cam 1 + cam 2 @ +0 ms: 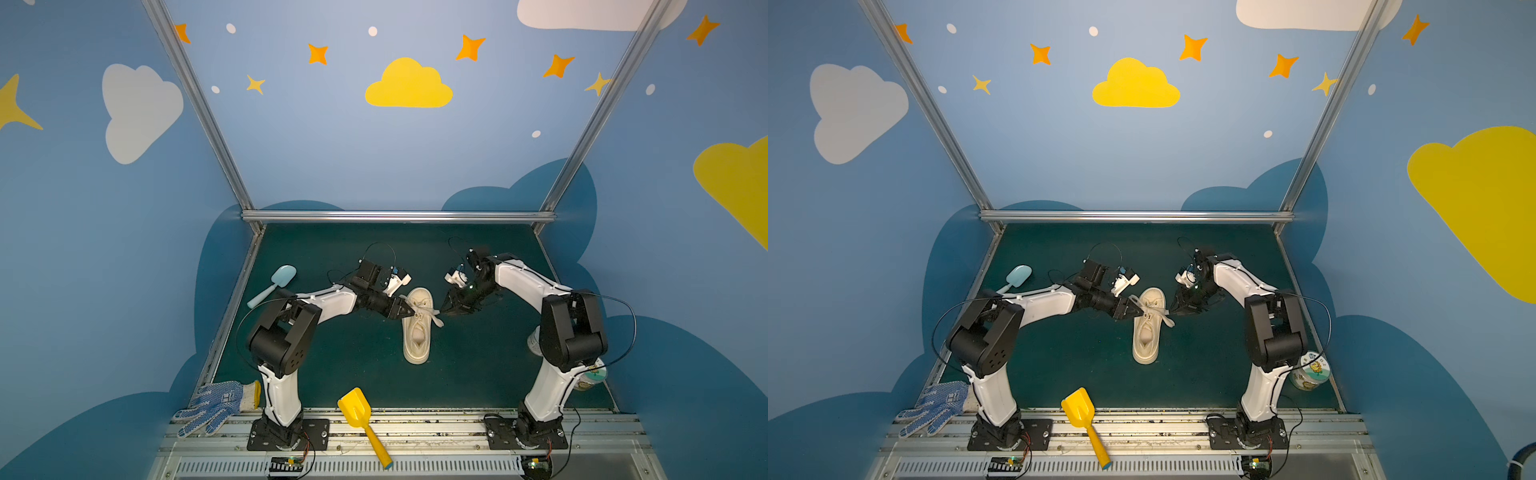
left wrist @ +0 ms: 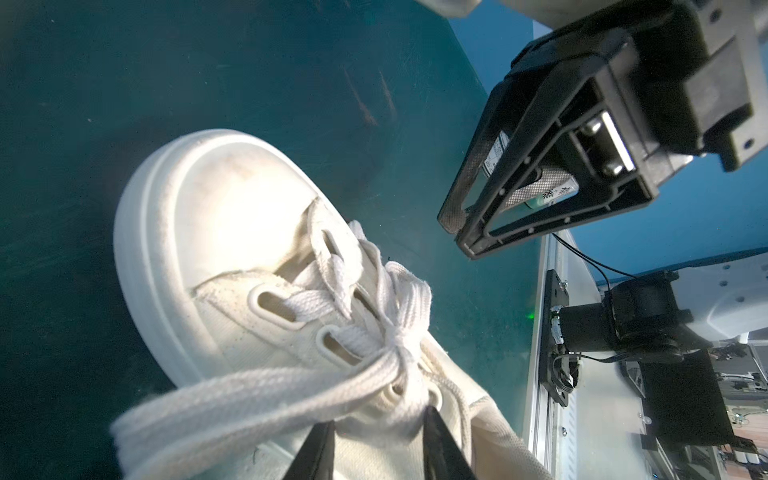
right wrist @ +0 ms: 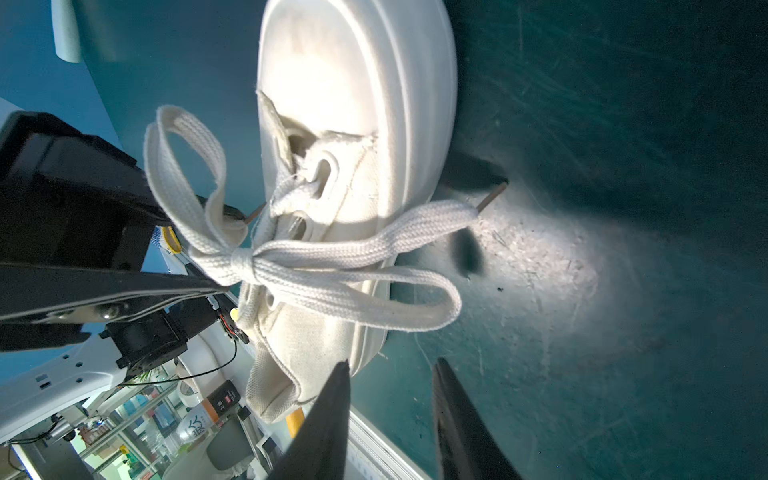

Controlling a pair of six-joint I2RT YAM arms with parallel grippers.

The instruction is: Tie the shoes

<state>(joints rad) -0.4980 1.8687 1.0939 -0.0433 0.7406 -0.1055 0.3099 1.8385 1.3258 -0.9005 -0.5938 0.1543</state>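
One sneaker; two shovels: yellow shovel, blue shovel. Toe toward back wall, long axis front-to-back. Left gripper, right gripper: jaws apart, empty.

Nothing legible: the jar label and bottle label carry characters too blurred to read.

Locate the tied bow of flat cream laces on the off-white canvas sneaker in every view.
In a top view: the tied bow of flat cream laces crosses the off-white canvas sneaker, mid-scene.
In a top view: same spot, mid-scene.
Left wrist view: the bow sits behind the rounded toe cap.
Right wrist view: the bow spreads loops either side of its knot.
Shared landmark: the toe cap.
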